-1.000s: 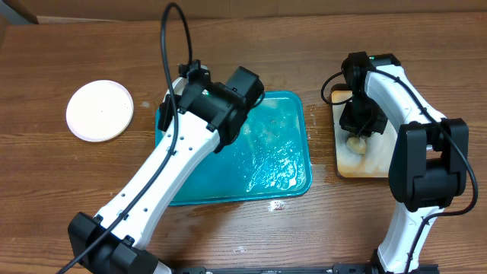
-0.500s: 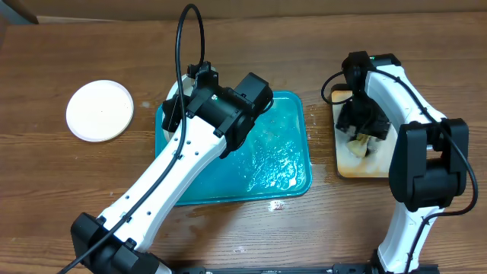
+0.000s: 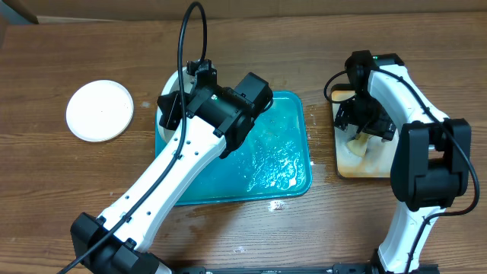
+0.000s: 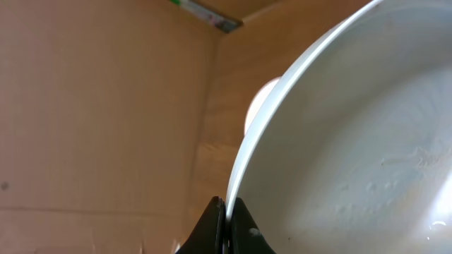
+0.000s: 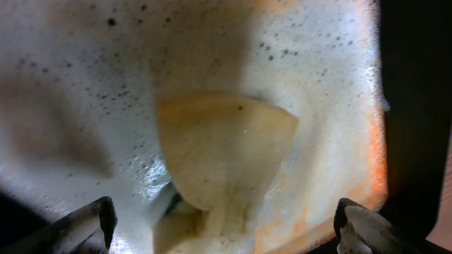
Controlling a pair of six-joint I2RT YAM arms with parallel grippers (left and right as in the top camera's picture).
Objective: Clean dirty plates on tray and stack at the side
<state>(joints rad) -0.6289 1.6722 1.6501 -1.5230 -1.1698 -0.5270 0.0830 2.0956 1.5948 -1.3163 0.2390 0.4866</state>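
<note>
My left gripper (image 4: 224, 220) is shut on the rim of a white plate (image 4: 353, 155), which fills the right half of the left wrist view, tilted. From overhead this plate (image 3: 170, 84) peeks out beside the left gripper (image 3: 181, 100) at the far left corner of the wet teal tray (image 3: 285, 171). A second white plate (image 3: 100, 110) lies flat on the table to the left. My right gripper (image 5: 226, 227) stands open over a yellow sponge (image 5: 222, 152), its fingertips (image 5: 92, 222) wide apart on either side and not touching it.
The sponge (image 3: 358, 142) rests in a small rust-stained tray (image 3: 346, 164) at the right of the teal tray, under the right gripper (image 3: 364, 125). A cardboard wall runs along the table's far edge. A small wet spot (image 3: 277, 204) lies in front of the teal tray.
My right gripper has opened and let go of the sponge in the small tray. The left arm has risen slightly, still holding the plate.
</note>
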